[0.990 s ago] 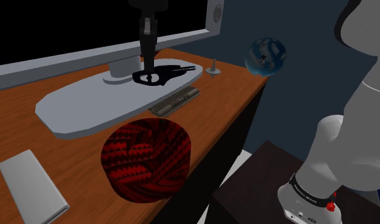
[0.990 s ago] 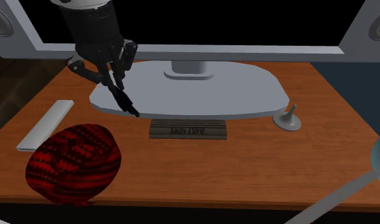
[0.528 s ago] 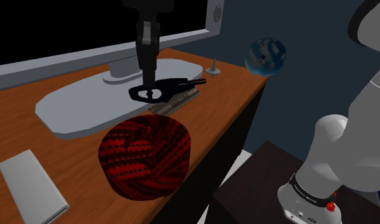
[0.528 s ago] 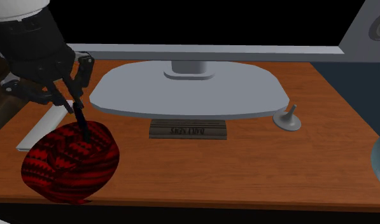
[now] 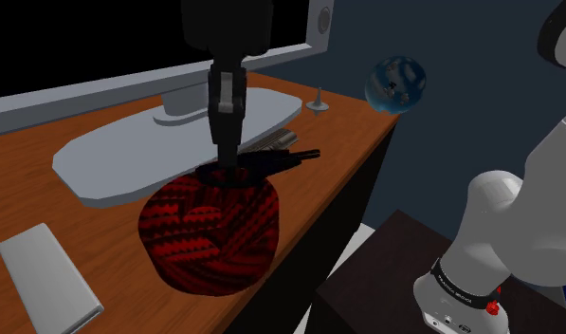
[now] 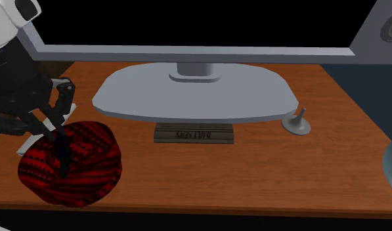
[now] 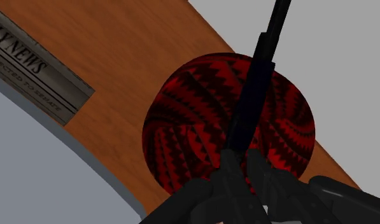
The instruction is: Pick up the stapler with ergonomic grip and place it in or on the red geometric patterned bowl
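Black stapler [image 5: 279, 157] — rigid, slim, probably light and slick — clamped at its looped end by gripper [image 5: 228, 163], right over red bowl [image 5: 209, 232] near edge of desk [image 5: 44, 180]. Expect pivoting; you'd hold steadier mid-body.

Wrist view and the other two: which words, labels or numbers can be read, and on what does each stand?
"LY NEWS": flat grey block, wrist view; its start is cut off.
Smaller line under it: too blurred to read.
Same block, second exterior view: lettering too blurred to read.
Dark band on the arm's base, shoulder view: too small to read.
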